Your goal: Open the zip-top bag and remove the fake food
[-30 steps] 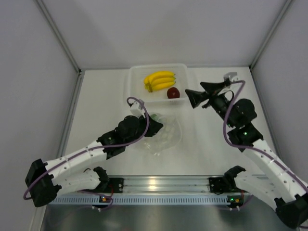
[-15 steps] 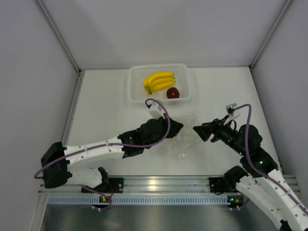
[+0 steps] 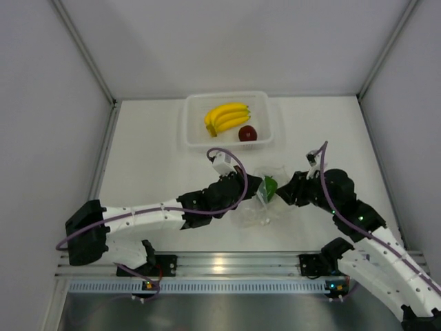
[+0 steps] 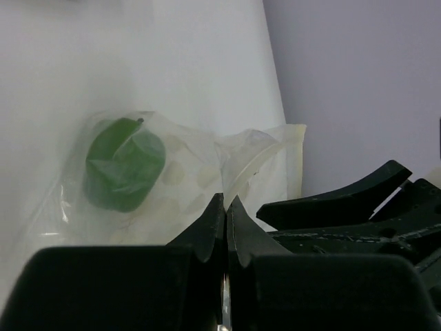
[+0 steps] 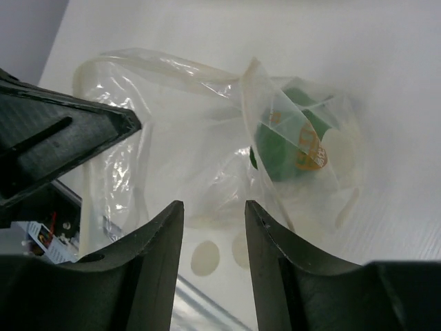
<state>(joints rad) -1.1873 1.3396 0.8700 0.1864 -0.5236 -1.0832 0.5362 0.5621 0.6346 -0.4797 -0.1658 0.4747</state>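
The clear zip-top bag (image 3: 256, 207) with white dots lies crumpled between my two grippers. The green pepper piece (image 3: 270, 186) is inside it. My left gripper (image 3: 256, 185) is shut on a fold of the bag's edge (image 4: 238, 162), with the pepper (image 4: 124, 164) showing through the film beyond. My right gripper (image 3: 282, 195) is open, its fingertips (image 5: 213, 207) just above the bag's open mouth (image 5: 172, 138), with the pepper (image 5: 282, 148) ahead and to the right. The yellow banana bunch (image 3: 226, 117) and the dark red fruit (image 3: 248, 133) lie in the tray.
The rigid translucent tray (image 3: 189, 124) stands at the back of the table, behind the bag. My left gripper's black finger (image 5: 62, 138) juts in at the left of the right wrist view. Grey walls close in the table on both sides.
My right arm has swung down from beside the tray to the bag. My left arm has reached right and raised the bag's edge. The green pepper now shows.
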